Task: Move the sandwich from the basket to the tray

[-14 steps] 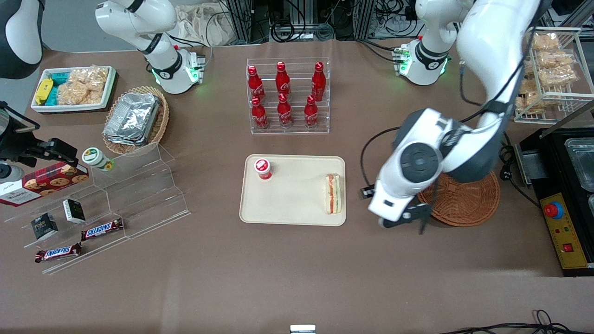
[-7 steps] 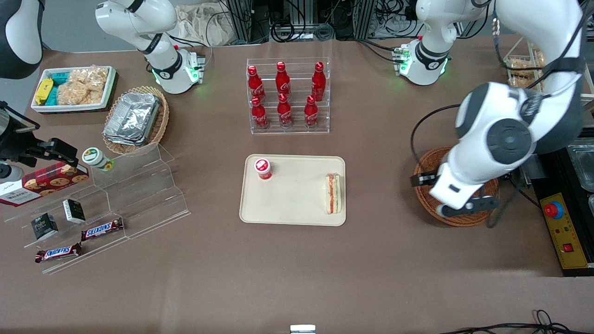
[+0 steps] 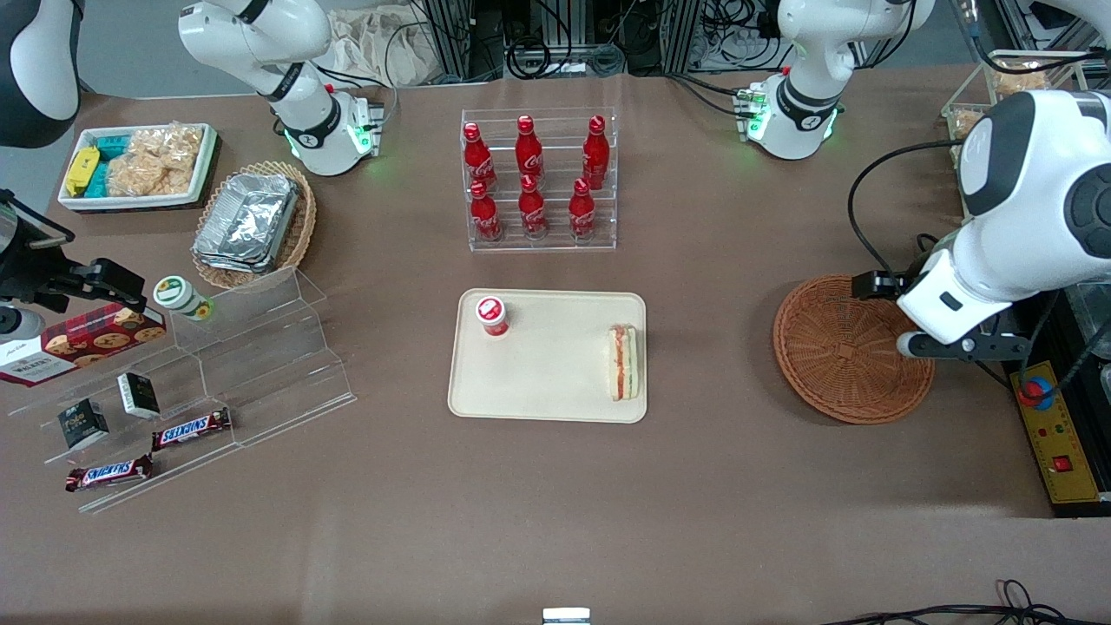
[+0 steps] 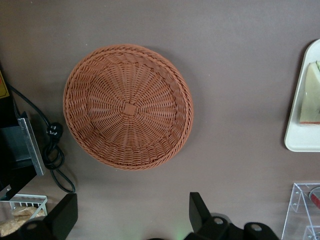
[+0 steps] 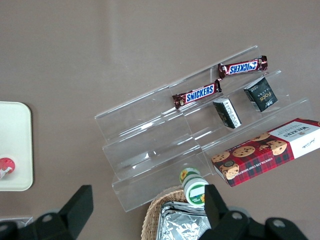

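Observation:
The sandwich [image 3: 625, 363] lies on the beige tray [image 3: 547, 395], at the tray's end toward the working arm. The reddish-brown wicker basket [image 3: 846, 351] stands beside the tray and holds nothing. My left gripper [image 3: 959, 349] hangs open and empty above the basket's rim, on the side toward the working arm's end of the table. In the left wrist view the basket [image 4: 128, 106] shows whole and empty, with the gripper [image 4: 131, 220] held high above the table beside it. A corner of the tray [image 4: 300, 142] with the sandwich [image 4: 312, 95] shows at the edge.
A red-capped cup [image 3: 492, 315] stands on the tray. A clear rack of red bottles [image 3: 538, 182] is farther from the camera than the tray. A black box with a red button [image 3: 1033, 392] and a cable [image 4: 52, 155] lie close to the basket.
My left arm has swung away from the tray, across the basket, toward the working arm's end of the table. The sandwich has stayed on the tray.

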Motion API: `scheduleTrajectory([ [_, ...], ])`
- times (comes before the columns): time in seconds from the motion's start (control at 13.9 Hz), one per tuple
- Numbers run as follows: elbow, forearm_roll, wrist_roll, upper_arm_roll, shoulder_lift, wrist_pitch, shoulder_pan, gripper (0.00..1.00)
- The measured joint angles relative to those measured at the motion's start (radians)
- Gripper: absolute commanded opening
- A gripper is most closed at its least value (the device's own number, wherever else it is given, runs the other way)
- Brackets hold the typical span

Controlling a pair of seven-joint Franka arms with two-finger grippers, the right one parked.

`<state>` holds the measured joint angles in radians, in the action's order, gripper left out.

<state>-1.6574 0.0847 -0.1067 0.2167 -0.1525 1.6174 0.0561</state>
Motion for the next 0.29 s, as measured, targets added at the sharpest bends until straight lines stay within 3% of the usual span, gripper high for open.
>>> scheduleTrajectory([
  [0.29,-0.092,-0.032,0.000,-0.024,0.056,0.088,0.010,1.00],
])
